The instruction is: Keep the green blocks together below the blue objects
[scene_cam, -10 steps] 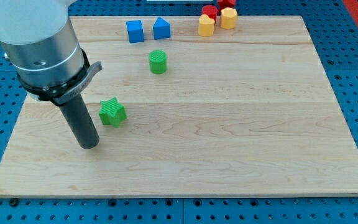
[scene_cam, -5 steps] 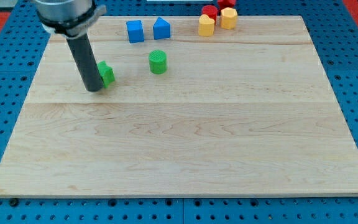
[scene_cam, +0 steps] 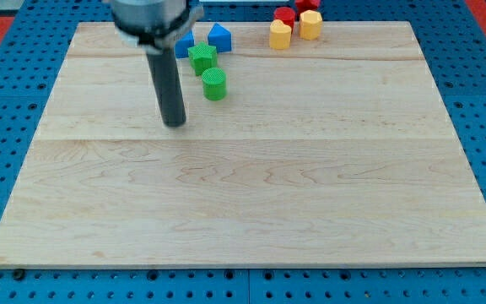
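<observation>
The two green blocks sit near the top of the desk (scene_cam: 251, 211), left of centre. The green star-shaped block (scene_cam: 201, 57) is the upper one, and the green cylinder (scene_cam: 214, 84) lies just beside it at about 5 o'clock, close enough that I cannot tell whether they touch. The star block is pressed up between and just below the two blue pieces: the blue cube (scene_cam: 184, 44), partly hidden by my arm, at its 11 o'clock, and the blue house-shaped block (scene_cam: 219, 37) at its 1 o'clock. It looks to be touching or nearly touching both.

So the greens read as a pair directly under the blues, which I judge is close to what the task asks.

My tip (scene_cam: 174, 123) rests on the desk at roughly 7 o'clock from the cylinder and 7 o'clock from the star, near them but clearly apart, with bare wood between. The rod rises nearly straight, leaning slightly toward the view's top, and its housing covers part of the blue cube. There are no jaws on this rig, only the rod, so nothing is held.

If anything needs tidying, I would push from 7 o'clock toward 1 o'clock.

Far off at 2 o'clock, two yellow blocks (scene_cam: 294, 29) and two red blocks (scene_cam: 295, 10) cluster at the top edge, well apart.
</observation>
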`<action>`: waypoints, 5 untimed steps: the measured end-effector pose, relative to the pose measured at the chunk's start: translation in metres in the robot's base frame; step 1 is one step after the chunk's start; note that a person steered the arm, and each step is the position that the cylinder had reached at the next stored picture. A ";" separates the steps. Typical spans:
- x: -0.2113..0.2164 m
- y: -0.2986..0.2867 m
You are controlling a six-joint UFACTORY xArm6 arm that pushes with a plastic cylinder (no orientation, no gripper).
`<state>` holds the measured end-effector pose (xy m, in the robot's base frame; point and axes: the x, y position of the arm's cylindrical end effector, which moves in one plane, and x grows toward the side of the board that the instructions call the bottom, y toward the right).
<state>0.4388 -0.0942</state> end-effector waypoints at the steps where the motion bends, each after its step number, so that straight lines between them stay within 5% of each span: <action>1: -0.003 0.013; 3: -0.095 0.078; 5: -0.104 0.024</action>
